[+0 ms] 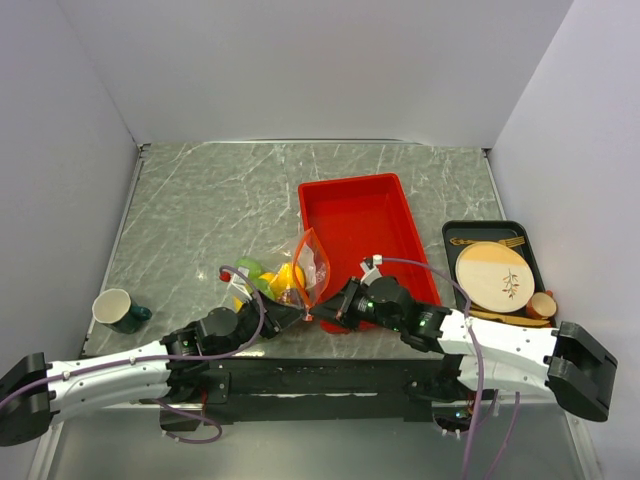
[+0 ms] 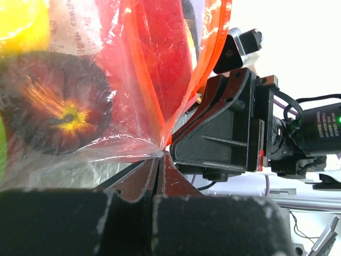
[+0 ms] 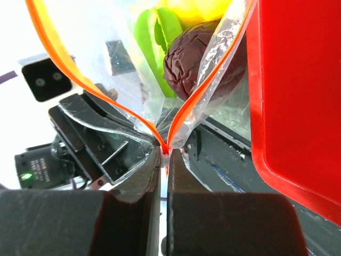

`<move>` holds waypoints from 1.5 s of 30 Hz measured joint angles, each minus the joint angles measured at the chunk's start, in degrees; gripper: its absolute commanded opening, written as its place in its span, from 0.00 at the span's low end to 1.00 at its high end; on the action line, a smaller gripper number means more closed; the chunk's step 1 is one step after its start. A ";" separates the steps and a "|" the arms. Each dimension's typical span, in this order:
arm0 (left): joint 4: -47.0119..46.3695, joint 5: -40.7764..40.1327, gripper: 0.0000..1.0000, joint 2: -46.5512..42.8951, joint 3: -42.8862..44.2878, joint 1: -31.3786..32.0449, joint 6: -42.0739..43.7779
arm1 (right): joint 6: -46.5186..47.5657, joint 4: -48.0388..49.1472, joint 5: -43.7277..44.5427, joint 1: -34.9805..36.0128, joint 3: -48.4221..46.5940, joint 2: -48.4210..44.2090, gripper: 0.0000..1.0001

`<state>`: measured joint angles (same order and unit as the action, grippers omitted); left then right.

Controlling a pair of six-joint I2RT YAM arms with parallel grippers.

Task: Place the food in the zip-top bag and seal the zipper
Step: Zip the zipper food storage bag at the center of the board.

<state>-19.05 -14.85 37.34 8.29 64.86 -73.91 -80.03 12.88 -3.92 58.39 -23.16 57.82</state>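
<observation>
I see the clear crinkly plastic zip-top bag [image 1: 308, 262] standing on the grey marbled table [image 1: 220, 200], just beside the near left corner of the red rectangular plastic tray [image 1: 350, 200], with both arms meeting at its near end. My left gripper [image 2: 158, 168] has its jaws pressed together on the bag's lower corner, with a fold of the clear film pinched between them. My right gripper [image 3: 165, 160] is likewise clamped shut, on the thin orange-red zipper [image 3: 58, 58] at the point where its two strips run together; above that point the strips spread apart in a V, so the mouth is not sealed there. The two grippers sit nearly tip to tip. The food is inside the bag: a dark red toy fruit [image 2: 53, 106] lies against the film close to my left fingers, a green plastic piece [image 3: 154, 37] sits behind it, and a yellow toy fruit [image 1: 290, 275] is farther in. Well off to the left stands a dark green mug [image 1: 115, 308], and to the right a tan round plate [image 1: 495, 272] lies on a black tray [image 1: 470, 232].
</observation>
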 measured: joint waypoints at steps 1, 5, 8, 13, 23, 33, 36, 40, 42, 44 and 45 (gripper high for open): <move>-0.17 0.15 0.01 0.00 -0.07 0.00 0.02 | -0.15 0.26 -0.35 -0.35 0.26 -0.33 0.00; -1.95 0.68 0.01 -0.35 -0.57 -0.07 0.70 | -0.72 0.90 -1.99 -1.81 0.37 -1.07 0.00; -3.06 1.57 0.01 -0.02 -0.68 -0.31 1.92 | -0.66 1.31 -3.34 -2.80 0.37 -0.96 0.00; -6.58 3.96 0.01 5.33 -0.68 -0.68 5.20 | -0.04 1.18 -4.74 -3.93 0.22 1.75 0.00; -11.15 7.15 0.01 12.35 -0.68 -0.94 8.28 | 2.19 -2.45 -5.62 -4.92 -1.07 4.09 0.00; -13.62 12.22 0.01 15.30 -0.66 -1.14 11.13 | 4.17 -5.38 -5.86 -4.92 -1.36 3.39 0.00; -14.64 13.68 0.01 16.11 -0.66 -1.22 11.56 | 5.29 -7.41 -5.88 -4.92 -2.47 3.37 0.00; -15.74 15.37 0.01 16.20 -0.66 -1.40 12.39 | 6.73 -9.22 -5.66 -4.92 -3.48 2.62 0.00; -16.41 16.28 0.01 16.46 -0.66 -1.40 12.79 | 7.10 -9.92 -5.49 -4.92 -3.48 1.70 0.00; -17.51 17.16 0.01 17.07 -0.66 -1.40 12.98 | 7.32 -10.69 -5.03 -4.90 -3.48 0.68 0.00; -18.12 17.55 0.01 17.44 -0.66 -1.42 13.05 | 7.45 -10.99 -4.66 -4.90 -3.48 0.20 0.00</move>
<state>-37.17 2.70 54.78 7.64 63.44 -60.86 -72.58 1.89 -8.58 53.49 -26.63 58.02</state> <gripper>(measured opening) 0.013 0.050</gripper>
